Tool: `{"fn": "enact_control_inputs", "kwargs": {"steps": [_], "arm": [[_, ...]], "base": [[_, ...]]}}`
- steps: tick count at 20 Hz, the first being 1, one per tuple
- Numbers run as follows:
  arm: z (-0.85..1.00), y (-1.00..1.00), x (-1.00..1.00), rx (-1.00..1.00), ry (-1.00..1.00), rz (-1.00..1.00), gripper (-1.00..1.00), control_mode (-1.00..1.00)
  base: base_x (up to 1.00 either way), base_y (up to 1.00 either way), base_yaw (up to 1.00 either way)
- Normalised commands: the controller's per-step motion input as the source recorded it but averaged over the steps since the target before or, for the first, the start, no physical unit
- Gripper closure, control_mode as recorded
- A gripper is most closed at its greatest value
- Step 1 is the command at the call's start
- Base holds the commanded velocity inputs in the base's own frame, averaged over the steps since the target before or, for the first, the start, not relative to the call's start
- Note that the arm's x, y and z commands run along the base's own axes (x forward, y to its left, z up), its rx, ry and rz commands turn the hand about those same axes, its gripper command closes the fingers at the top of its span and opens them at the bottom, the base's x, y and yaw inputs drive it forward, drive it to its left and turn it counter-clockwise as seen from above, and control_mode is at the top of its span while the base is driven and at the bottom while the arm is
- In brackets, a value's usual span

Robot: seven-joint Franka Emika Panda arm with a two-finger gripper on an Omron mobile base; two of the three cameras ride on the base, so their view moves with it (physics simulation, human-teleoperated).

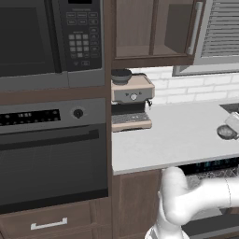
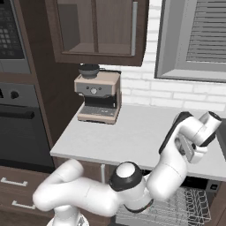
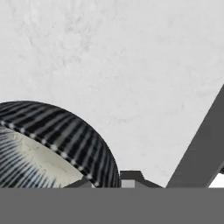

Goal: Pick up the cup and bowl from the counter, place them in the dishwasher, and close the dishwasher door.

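Observation:
The bowl (image 1: 227, 132) sits on the counter (image 1: 177, 130) near its right end. In the hand view the bowl (image 3: 52, 144) is dark and striped outside and pale inside. My gripper (image 1: 232, 122) comes down onto it from above. The fingertips (image 3: 131, 177) stand close together at the bowl's rim, so my gripper (image 3: 109, 181) is shut on the rim. Below the counter, the dishwasher (image 1: 210, 165) shows its dark control strip with bluish lights, and its wire rack (image 2: 185, 207) is exposed. The cup is out of view, and my arm hides the dishwasher door.
An espresso machine (image 1: 131, 102) stands at the back left of the counter against the white brick wall. The wall oven (image 1: 51, 154) and microwave (image 1: 46, 37) fill the tall cabinet to the left. A dark edge (image 3: 201, 148) runs just right of the bowl.

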Motion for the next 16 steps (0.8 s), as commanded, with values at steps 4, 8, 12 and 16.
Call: {"fn": "enact_control_inputs", "kwargs": {"steps": [4, 8, 12, 16], "arm": [[0.34, 0.11, -0.42, 0.00, -0.09, 0.05, 1.00, -1.00], [0.21, 0.16, -0.79, 0.00, -0.12, 0.09, 1.00, -1.00], [0.02, 0.36, -0.81, 0.00, -0.02, 0.18, 1.00, -1.00], [-0.03, 0.21, -0.68, 0.00, -0.02, 0.23, 1.00, -1.00]], "base": [[0.00, 0.00, 0.00], [0.00, 0.00, 0.00], [0.00, 0.00, 0.00], [0.00, 0.00, 0.00]]}}
